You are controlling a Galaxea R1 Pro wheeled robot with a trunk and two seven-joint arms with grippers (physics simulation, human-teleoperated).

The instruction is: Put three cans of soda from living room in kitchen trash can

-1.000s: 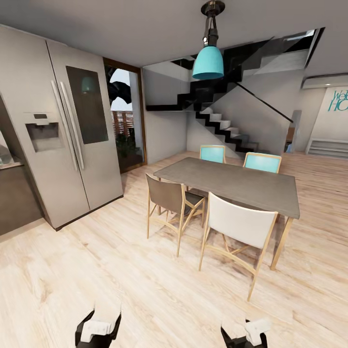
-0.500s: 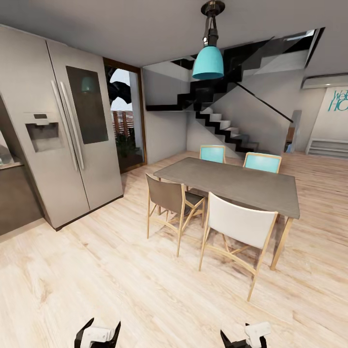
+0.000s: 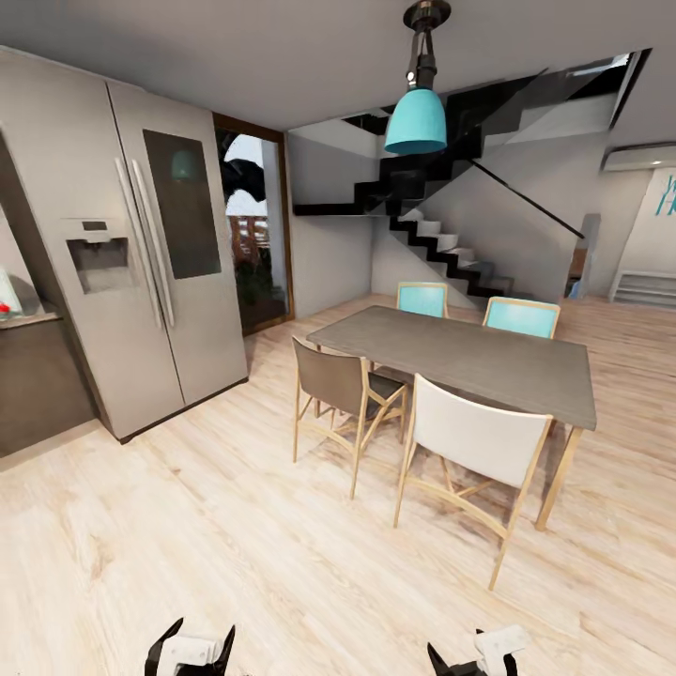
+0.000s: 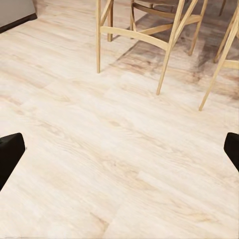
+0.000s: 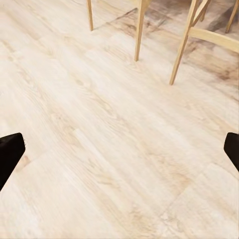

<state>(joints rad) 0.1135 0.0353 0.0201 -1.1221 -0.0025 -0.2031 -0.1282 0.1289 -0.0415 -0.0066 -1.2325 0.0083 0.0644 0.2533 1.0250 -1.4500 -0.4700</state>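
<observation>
With both our left gripper [image 3: 191, 650] and right gripper [image 3: 474, 654] wide open and empty, we might bump the white chair [image 3: 474, 441] while driving.

The head view looks forward and slightly down from standing height, taking in the steel fridge [image 3: 141, 272], grey dining table [image 3: 460, 361] and staircase [image 3: 451, 253] beyond. Both wrist views face down at the pale wood floor [image 4: 119, 159], sharing what are probably the same chair legs [image 5: 138, 30].

Fridge [image 3: 141, 282] left; dining table [image 3: 460, 361] right, chairs [image 3: 343, 385] around; staircase [image 3: 451, 253] behind.
</observation>
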